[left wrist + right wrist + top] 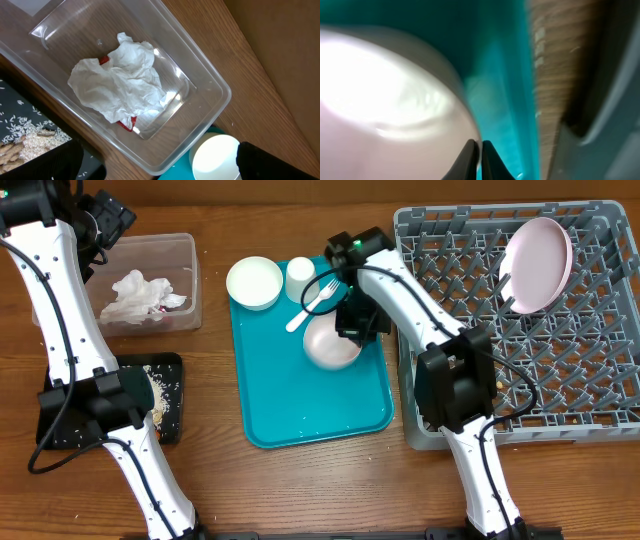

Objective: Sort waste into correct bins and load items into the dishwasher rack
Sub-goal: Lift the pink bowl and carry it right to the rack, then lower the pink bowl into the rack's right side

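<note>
My right gripper [352, 332] [480, 152] is shut on the rim of a small pale pink bowl [330, 346] [385, 100] that sits on the teal serving tray [300, 405]. A white bowl [254, 282] [216, 157], a white cup [300, 278] and a white plastic fork [316, 302] lie at the tray's far end. The pale pink plate [537, 265] stands upright in the grey dishwasher rack [600, 380]. My left gripper [105, 222] [160, 165] hangs open above the clear tub [190, 252] [215, 95], which holds crumpled napkins [135, 295] [125, 85] and a red wrapper [127, 124].
A shallow black tray [172, 372] [15, 100] with rice and scraps [30, 137] lies near the table's front left, partly under the left arm. The rack's wall runs close along the teal tray's right edge.
</note>
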`<act>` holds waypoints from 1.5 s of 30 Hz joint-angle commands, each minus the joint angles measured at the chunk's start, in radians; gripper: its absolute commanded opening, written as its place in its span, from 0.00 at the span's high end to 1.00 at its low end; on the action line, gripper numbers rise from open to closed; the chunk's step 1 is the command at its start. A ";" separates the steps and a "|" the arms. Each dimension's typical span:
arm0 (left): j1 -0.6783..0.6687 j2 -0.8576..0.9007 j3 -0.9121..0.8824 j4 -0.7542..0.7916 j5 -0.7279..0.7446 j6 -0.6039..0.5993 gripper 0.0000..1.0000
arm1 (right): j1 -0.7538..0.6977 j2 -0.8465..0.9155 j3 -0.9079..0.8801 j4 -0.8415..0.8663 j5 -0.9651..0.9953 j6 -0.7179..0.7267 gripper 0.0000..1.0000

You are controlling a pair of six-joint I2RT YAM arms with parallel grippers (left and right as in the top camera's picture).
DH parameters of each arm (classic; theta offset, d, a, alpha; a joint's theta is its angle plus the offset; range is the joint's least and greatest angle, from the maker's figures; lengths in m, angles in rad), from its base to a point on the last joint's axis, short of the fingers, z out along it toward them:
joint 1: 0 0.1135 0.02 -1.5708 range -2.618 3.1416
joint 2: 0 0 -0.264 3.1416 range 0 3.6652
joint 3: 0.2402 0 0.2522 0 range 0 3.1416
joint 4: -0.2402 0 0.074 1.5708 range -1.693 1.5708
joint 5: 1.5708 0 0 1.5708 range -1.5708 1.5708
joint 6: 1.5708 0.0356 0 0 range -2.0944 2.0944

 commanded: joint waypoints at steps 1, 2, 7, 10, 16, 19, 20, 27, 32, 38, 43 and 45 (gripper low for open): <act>-0.008 -0.002 -0.002 -0.002 -0.007 -0.006 0.00 | 0.004 -0.006 0.028 0.002 -0.008 0.003 0.96; -0.008 -0.002 -0.002 -0.003 -0.007 -0.006 0.00 | 0.005 -0.006 0.028 0.003 -0.009 0.003 0.96; -0.008 -0.002 -0.002 -0.003 -0.007 -0.006 0.00 | 0.001 -0.006 0.028 0.005 -0.008 0.003 0.96; -0.008 -0.002 -0.002 -0.002 -0.007 -0.006 0.00 | -0.014 -0.034 0.050 -0.014 -0.006 0.019 0.96; -0.008 -0.002 -0.002 -0.002 -0.007 -0.006 0.00 | -0.097 -0.201 0.211 -0.081 0.179 0.006 0.96; -0.008 -0.002 -0.002 -0.003 -0.007 -0.006 0.00 | -0.183 -0.348 0.217 -0.081 0.348 0.005 0.96; -0.008 -0.002 -0.002 -0.002 -0.007 -0.006 0.00 | -0.204 -0.372 0.217 -0.081 0.365 -0.004 0.96; -0.006 -0.002 -0.002 -0.002 -0.007 -0.006 0.00 | -0.374 -0.512 0.181 -0.081 0.605 -0.111 0.96; -0.008 -0.002 -0.002 -0.002 -0.007 -0.006 0.00 | -0.379 -0.585 0.071 -0.081 0.814 -0.115 0.96; -0.007 -0.002 -0.002 -0.003 -0.007 -0.006 0.00 | -0.412 -0.613 -0.111 -0.081 0.941 -0.115 0.96; -0.007 -0.002 -0.002 -0.003 -0.007 -0.006 0.00 | -0.415 -0.613 -0.188 -0.081 0.895 -0.115 0.96; -0.007 -0.002 -0.002 -0.003 -0.007 -0.006 0.00 | -0.415 -0.613 -0.203 -0.081 0.845 -0.115 0.96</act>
